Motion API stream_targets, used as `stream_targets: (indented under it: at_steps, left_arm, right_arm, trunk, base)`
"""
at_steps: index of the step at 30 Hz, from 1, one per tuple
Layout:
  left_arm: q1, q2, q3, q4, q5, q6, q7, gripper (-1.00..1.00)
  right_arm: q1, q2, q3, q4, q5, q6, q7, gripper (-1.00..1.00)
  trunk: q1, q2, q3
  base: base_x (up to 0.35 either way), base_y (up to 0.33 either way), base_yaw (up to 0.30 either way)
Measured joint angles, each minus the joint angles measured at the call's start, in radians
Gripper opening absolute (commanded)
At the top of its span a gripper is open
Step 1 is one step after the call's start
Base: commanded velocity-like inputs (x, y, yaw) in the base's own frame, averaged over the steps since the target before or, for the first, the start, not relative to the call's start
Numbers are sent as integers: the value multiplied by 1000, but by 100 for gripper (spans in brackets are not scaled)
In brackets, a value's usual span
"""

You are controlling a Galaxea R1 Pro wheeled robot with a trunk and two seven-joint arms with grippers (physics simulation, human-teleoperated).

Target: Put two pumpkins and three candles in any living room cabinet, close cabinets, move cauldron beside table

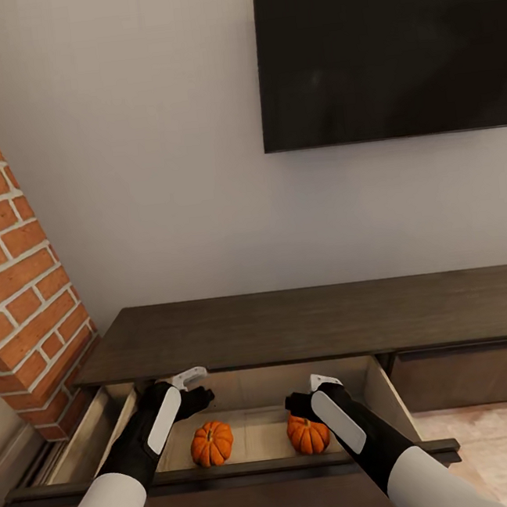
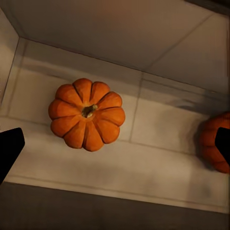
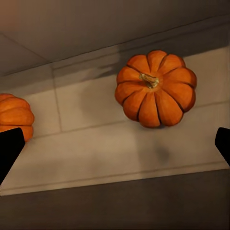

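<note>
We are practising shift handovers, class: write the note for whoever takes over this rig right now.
Left gripper: open, empty, above the left pumpkin.
Right gripper: open, empty, above the right pumpkin.
Both pumpkins sit apart on the pale floor of the open cabinet drawer.
Done: pumpkins stowed.
Left: three candles, closing this drawer, placing the cauldron.

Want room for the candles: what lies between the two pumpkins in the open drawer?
Nothing: bare pale drawer floor separates the left pumpkin from the right pumpkin, seen in the head view.
</note>
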Motion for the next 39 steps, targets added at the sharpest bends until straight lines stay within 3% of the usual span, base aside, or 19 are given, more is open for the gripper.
stream_targets:
  at_steps: [6, 14, 39]
  left_arm:
    - [0, 0, 1, -2, 0, 2, 0, 100]
    - [0, 0, 1, -3, 0, 2, 0, 100]
    - [0, 0, -2, -4, 0, 2, 0, 100]
  right_arm:
    - [0, 0, 0, -3, 0, 2, 0, 100]
    - [0, 0, 0, -77, -1, 3, 0, 100]
    - [0, 0, -1, -84, -1, 3, 1, 100]
  trunk:
    - [-23, 42, 19]
    - [-54, 98, 44]
    - [-149, 273, 122]
  base:
    - [0, 0, 0]
    - [-37, 0, 0]
    - [-319, 0, 0]
